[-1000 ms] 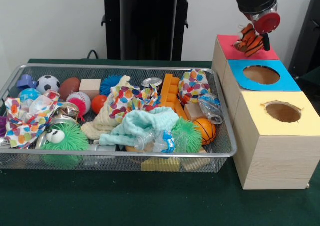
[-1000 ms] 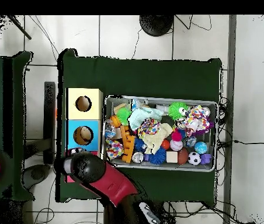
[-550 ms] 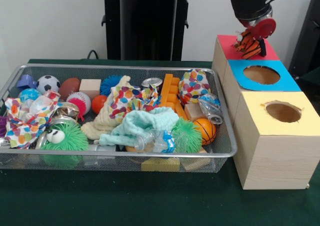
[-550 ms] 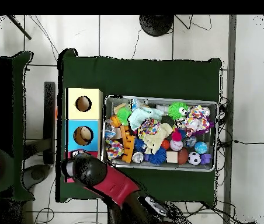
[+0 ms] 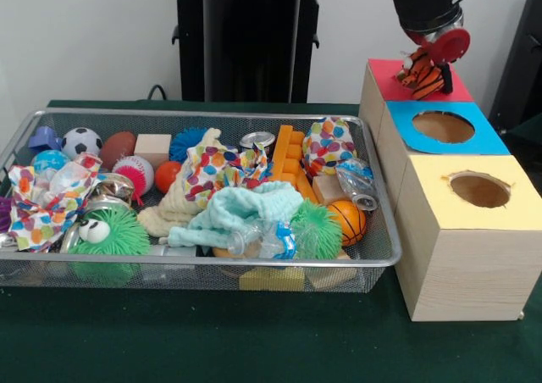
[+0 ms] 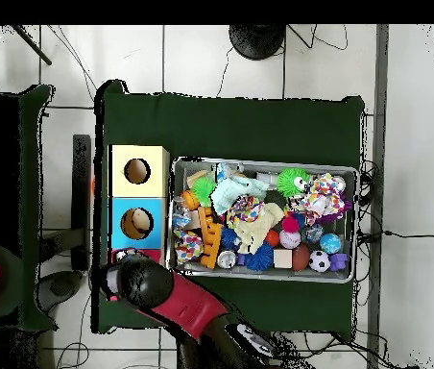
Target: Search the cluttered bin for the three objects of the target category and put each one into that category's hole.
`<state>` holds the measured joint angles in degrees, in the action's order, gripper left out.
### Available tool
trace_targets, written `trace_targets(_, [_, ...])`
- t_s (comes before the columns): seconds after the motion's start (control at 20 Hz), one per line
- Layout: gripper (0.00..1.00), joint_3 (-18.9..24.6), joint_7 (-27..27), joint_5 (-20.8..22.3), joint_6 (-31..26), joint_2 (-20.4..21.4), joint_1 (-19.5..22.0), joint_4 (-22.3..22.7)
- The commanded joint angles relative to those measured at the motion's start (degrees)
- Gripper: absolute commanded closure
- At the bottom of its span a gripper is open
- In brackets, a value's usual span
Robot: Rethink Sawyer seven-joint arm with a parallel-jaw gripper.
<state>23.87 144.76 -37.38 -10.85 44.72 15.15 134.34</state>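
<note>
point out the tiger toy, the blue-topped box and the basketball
tiger toy (image 5: 426, 73), front view, on its striped body under the gripper
blue-topped box (image 5: 484, 137), front view, on the blue top beside the hole
basketball (image 5: 348, 219), front view, on the ball's orange face

Orange-and-black striped toy (image 5: 426, 76) over red-topped box (image 5: 390, 81); blue-topped box (image 5: 405, 120), yellow-topped box (image 5: 432, 196).

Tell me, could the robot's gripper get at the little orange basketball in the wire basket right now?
Probably not right away. The gripper is over the red-topped wooden box, shut on an orange striped tiger toy. The little orange basketball lies uncovered on top near the wire basket edge, so it looks reachable afterwards.
</note>
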Motion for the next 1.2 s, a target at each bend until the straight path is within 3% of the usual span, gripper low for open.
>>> trace_targets(0.05, [1.00,7.7,13.1,-4.0,-2.6,1.2,0.0,6.8])
trace_targets(0.45, [1.00,7.4,18.1,-11.3,-16.9,12.6,-2.9,8.2])
trace_targets(0.65, [1.00,4.2,21.8,-11.1,-21.0,15.7,-7.1,6.2])
trace_targets(0.9, [1.00,1.4,16.7,-13.2,-17.1,13.8,-10.5,6.5])
trace_targets(1.05, [1.00,2.3,10.6,-15.1,-10.9,9.5,-9.1,7.0])
trace_targets(1.2, [1.00,3.1,8.5,-15.6,-8.5,8.0,-8.3,7.1])
